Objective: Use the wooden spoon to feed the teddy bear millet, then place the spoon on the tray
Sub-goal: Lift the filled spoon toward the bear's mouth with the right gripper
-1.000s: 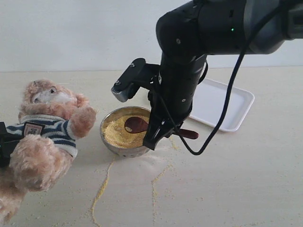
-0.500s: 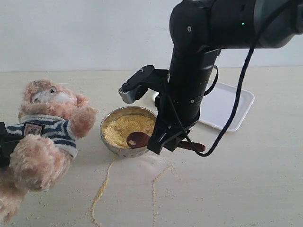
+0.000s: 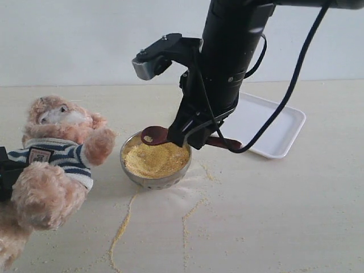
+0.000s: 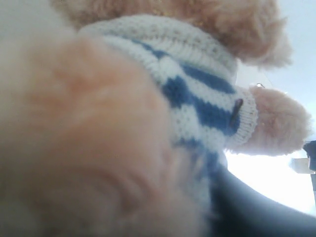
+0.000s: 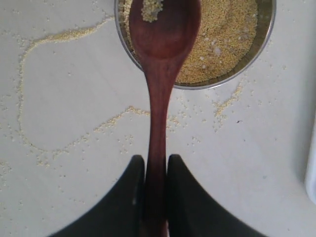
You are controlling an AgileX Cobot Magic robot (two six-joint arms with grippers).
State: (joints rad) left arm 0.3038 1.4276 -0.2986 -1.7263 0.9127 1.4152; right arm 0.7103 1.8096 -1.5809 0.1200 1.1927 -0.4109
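Observation:
The teddy bear [image 3: 57,153] leans at the left in its striped shirt, facing the metal bowl [image 3: 129,169] heaped with millet [image 3: 154,160]. My right gripper [image 3: 187,133] is shut on the handle of the wooden spoon [image 3: 156,135], holding it level just above the bowl's far rim. In the right wrist view the spoon [image 5: 160,59] carries a small clump of millet [image 5: 151,9] near its tip, and the gripper [image 5: 155,165] pinches the handle. The white tray [image 3: 273,128] lies behind and to the right. My left gripper [image 3: 4,170] grips the bear's body; fur [image 4: 98,148] fills its view.
Thin trails of spilled millet [image 3: 122,227] run across the table in front of the bowl, with more grains scattered to its right [image 3: 207,173]. The right arm's cable [image 3: 273,131] hangs over the tray's near edge.
My right gripper has lifted the spoon from low at the bowl's near rim to above the bowl. The bear and left gripper have not moved.

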